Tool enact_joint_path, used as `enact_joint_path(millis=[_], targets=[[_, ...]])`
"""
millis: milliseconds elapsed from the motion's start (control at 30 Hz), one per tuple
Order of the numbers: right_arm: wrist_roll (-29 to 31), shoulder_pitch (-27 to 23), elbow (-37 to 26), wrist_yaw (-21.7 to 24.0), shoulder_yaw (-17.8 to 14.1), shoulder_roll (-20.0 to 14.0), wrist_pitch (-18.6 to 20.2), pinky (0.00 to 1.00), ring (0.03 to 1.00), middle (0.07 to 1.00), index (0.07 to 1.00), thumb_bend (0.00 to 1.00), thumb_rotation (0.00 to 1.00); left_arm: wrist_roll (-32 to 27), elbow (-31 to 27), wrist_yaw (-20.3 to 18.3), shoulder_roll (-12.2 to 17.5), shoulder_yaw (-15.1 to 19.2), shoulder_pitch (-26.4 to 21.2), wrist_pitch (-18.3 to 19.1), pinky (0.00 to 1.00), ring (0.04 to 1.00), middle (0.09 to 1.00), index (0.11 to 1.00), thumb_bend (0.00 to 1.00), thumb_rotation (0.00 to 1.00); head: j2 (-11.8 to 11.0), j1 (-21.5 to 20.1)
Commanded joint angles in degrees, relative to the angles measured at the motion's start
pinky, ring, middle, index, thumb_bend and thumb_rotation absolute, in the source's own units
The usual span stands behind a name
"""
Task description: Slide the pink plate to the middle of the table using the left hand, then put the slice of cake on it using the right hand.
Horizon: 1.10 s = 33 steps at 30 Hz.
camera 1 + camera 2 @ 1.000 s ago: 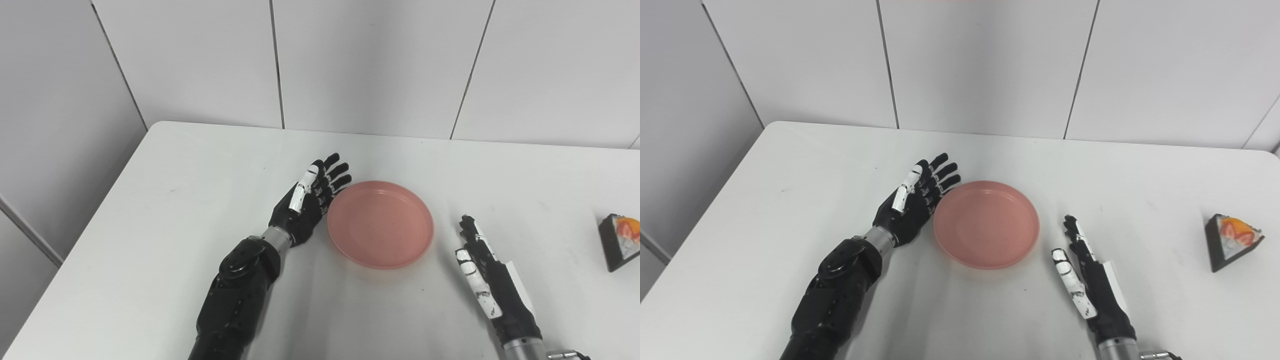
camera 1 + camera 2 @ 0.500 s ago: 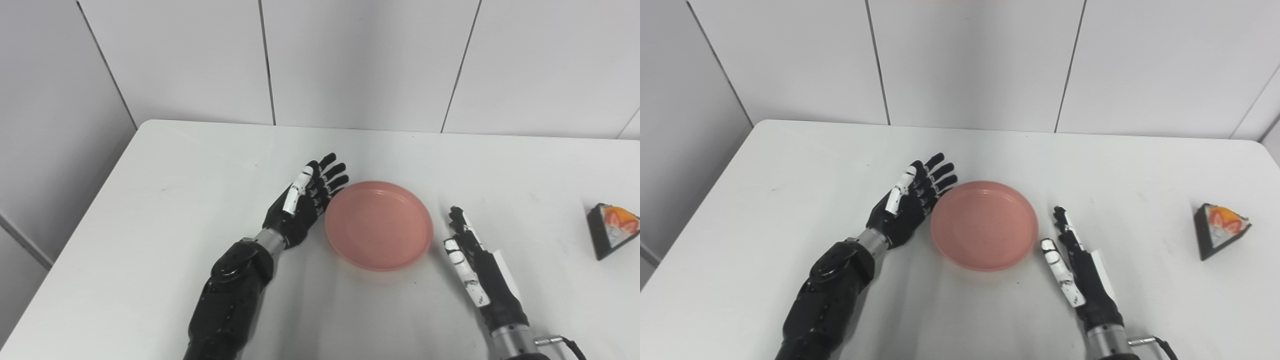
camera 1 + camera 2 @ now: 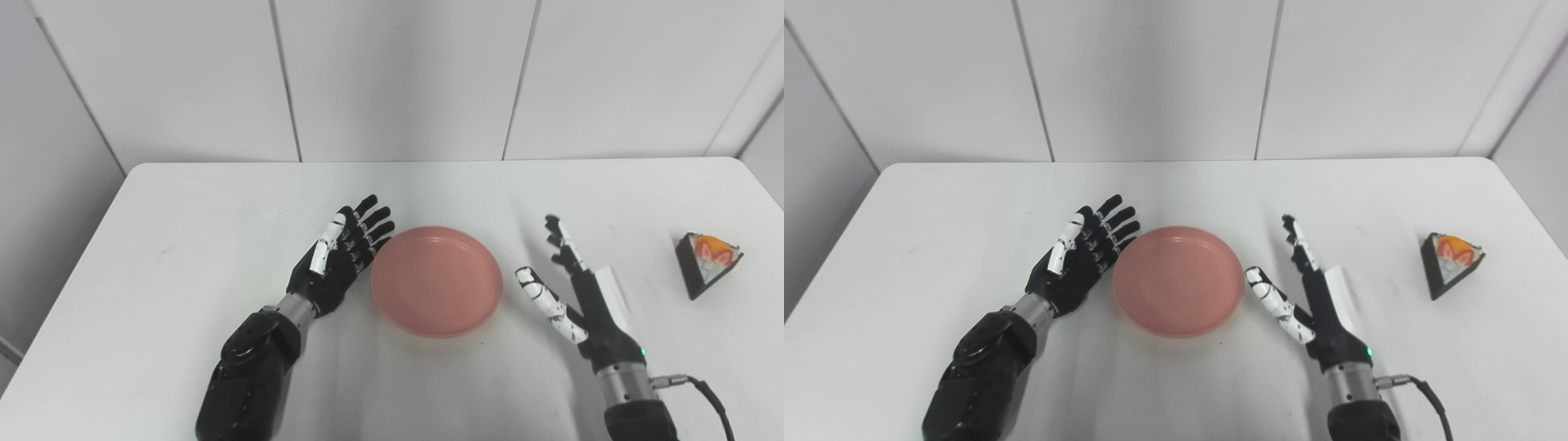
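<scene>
Between two released robot hands, left (image 3: 335, 264) and right (image 3: 579, 294), sits a round, shallow pink plate (image 3: 437, 280).

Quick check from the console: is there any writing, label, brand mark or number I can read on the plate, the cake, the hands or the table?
None can be read.
The pink plate is plain.
The slice of cake shows only orange and red topping, no label.
The left hand and right hand bear white patches without print.
The table carries only faint smudges.
</scene>
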Motion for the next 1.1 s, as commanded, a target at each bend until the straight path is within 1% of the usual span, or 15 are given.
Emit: enact_joint_path(millis=[0, 33, 133, 167, 200, 300, 367, 467, 500, 533, 600, 733, 833, 967, 1067], targets=[[-1.9, -2.5, -4.0, 0.0, -1.0, -1.0, 2.0, 0.84, 0.906, 0.945, 0.961, 0.53, 0.88, 1.1, 4.2, 0.6, 1.2, 0.1, 3.0, 2.6, 0.92, 0.928, 0.941, 0.947, 0.40, 1.00, -0.3, -1.4], [-2.5, -3.0, -4.8, 0.2, -1.4, -1.3, 2.8, 0.84, 0.906, 0.944, 0.961, 0.54, 0.88, 0.9, 4.6, 0.2, 1.4, 0.3, 3.0, 2.5, 0.91, 0.928, 0.942, 0.946, 0.40, 1.00, -0.6, -3.1], [-4.1, -4.3, -6.2, 0.6, -2.0, -2.1, 4.2, 0.83, 0.896, 0.936, 0.961, 0.56, 0.84, 0.6, 5.5, -0.6, 1.8, 0.6, 2.9, 2.1, 0.92, 0.924, 0.938, 0.942, 0.40, 1.00, -1.0, -5.0], [-4.9, -4.8, -6.7, 0.8, -2.2, -2.5, 4.7, 0.82, 0.894, 0.937, 0.960, 0.55, 0.82, 0.5, 6.0, -1.0, 2.0, 0.8, 2.8, 1.7, 0.91, 0.923, 0.937, 0.940, 0.41, 1.00, -1.2, -6.5], [-5.7, -5.3, -7.3, 1.0, -2.6, -3.0, 5.4, 0.81, 0.894, 0.940, 0.959, 0.55, 0.81, 0.4, 6.6, -1.5, 2.2, 1.0, 2.7, 1.4, 0.91, 0.922, 0.936, 0.939, 0.41, 1.00, -1.2, -6.5], [-8.0, -6.5, -8.9, 0.9, -3.8, -3.8, 7.4, 0.78, 0.883, 0.939, 0.954, 0.57, 0.74, 0.2, 9.1, -3.2, 3.0, 1.5, 2.1, 0.3, 0.91, 0.914, 0.929, 0.932, 0.41, 1.00, -1.8, -9.3], [-9.1, -7.0, -9.8, 1.1, -4.8, -4.3, 8.5, 0.77, 0.889, 0.943, 0.951, 0.61, 0.69, 0.0, 10.9, -4.2, 3.6, 1.7, 1.6, -0.5, 0.90, 0.905, 0.923, 0.926, 0.42, 1.00, -2.1, -10.8], [-11.4, -7.8, -10.9, 1.4, -5.8, -5.0, 10.3, 0.75, 0.881, 0.940, 0.941, 0.64, 0.67, -0.3, 13.4, -5.6, 4.3, 2.3, 0.9, -1.3, 0.89, 0.899, 0.918, 0.922, 0.42, 0.99, -2.7, -14.0], [-12.7, -8.1, -11.4, 1.6, -6.3, -5.5, 11.2, 0.73, 0.874, 0.940, 0.939, 0.65, 0.65, -0.7, 14.5, -6.3, 4.5, 2.6, 0.6, -1.5, 0.89, 0.896, 0.915, 0.918, 0.42, 0.98, -2.7, -14.0], [-14.1, -8.3, -11.8, 1.7, -6.5, -5.9, 12.0, 0.72, 0.867, 0.940, 0.931, 0.67, 0.64, -1.0, 15.5, -6.8, 4.7, 2.9, 0.2, -1.7, 0.89, 0.891, 0.909, 0.914, 0.42, 0.96, -3.0, -15.4], [-17.2, -8.8, -12.5, 2.0, -7.2, -7.0, 13.5, 0.72, 0.868, 0.934, 0.914, 0.70, 0.62, -1.3, 17.9, -7.5, 5.3, 3.3, -0.6, -2.2, 0.88, 0.882, 0.901, 0.907, 0.43, 0.94, -3.3, -17.1], [-21.3, -9.2, -12.8, 2.5, -9.8, -9.2, 16.1, 0.71, 0.852, 0.921, 0.896, 0.75, 0.60, -1.3, 21.4, -7.9, 6.3, 3.6, -1.8, -3.2, 0.85, 0.867, 0.888, 0.891, 0.43, 0.95, -3.7, -19.6], [-25.9, -9.3, -11.9, 3.6, -11.5, -11.4, 18.4, 0.69, 0.851, 0.915, 0.895, 0.80, 0.67, -1.1, 23.6, -7.9, 7.0, 3.7, -2.7, -3.9, 0.84, 0.858, 0.877, 0.878, 0.43, 0.97, -4.0, -20.7], [-28.6, -9.6, -11.4, 6.4, -13.4, -12.5, 21.6, 0.67, 0.858, 0.917, 0.893, 0.80, 0.63, -0.8, 26.0, -8.0, 7.7, 3.5, -3.5, -5.1, 0.84, 0.859, 0.878, 0.881, 0.43, 0.97, -4.4, -22.6], [-31.4, -9.7, -10.1, 9.3, -15.1, -13.2, 22.4, 0.61, 0.835, 0.916, 0.900, 0.80, 0.62, -0.5, 28.0, -7.9, 8.2, 3.3, -4.3, -6.2, 0.85, 0.861, 0.880, 0.884, 0.44, 0.96, -4.6, -24.1]])
